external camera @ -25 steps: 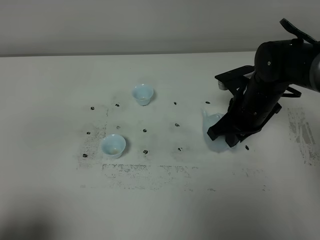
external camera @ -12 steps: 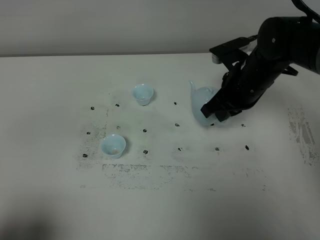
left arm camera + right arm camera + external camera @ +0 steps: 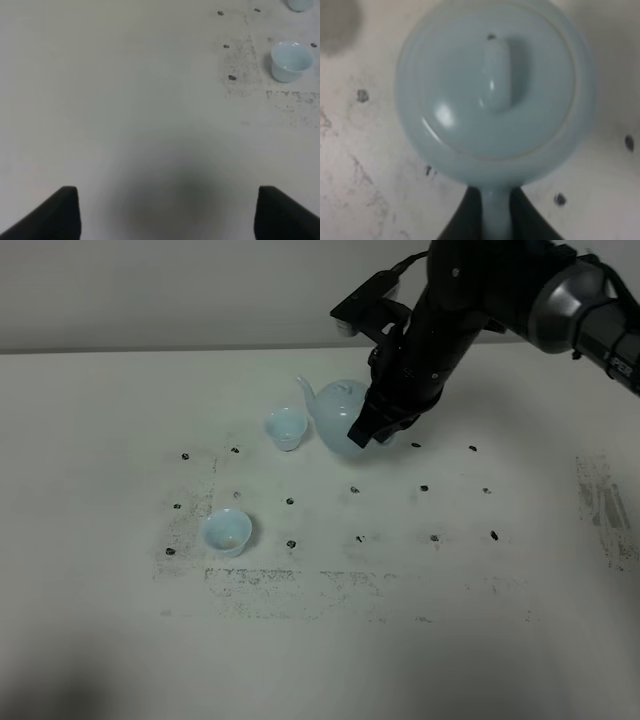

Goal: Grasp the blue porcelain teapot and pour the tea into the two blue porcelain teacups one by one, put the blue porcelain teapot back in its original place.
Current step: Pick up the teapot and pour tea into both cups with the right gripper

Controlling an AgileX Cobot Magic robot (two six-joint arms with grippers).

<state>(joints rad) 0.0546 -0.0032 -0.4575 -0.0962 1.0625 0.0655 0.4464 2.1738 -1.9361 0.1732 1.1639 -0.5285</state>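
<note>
One teacup [image 3: 285, 428] sits beyond the right gripper [image 3: 496, 222], which clamps the blue porcelain teapot [image 3: 338, 415] by its handle; second teacup [image 3: 227, 531] farther off. Left gripper [image 3: 167, 215] spread wide.

claw [image 3: 167, 205] tips wide apart | teacup [image 3: 291, 60] upright on table [image 3: 125, 100]

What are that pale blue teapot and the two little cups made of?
The pale blue round-bodied teapot looks like glazed ceramic, likely porcelain: its lid carries soft glossy highlights. The small pale blue cup near its spout and the matching cup nearer the camera show the same smooth, even colour, so probably the same.
</note>
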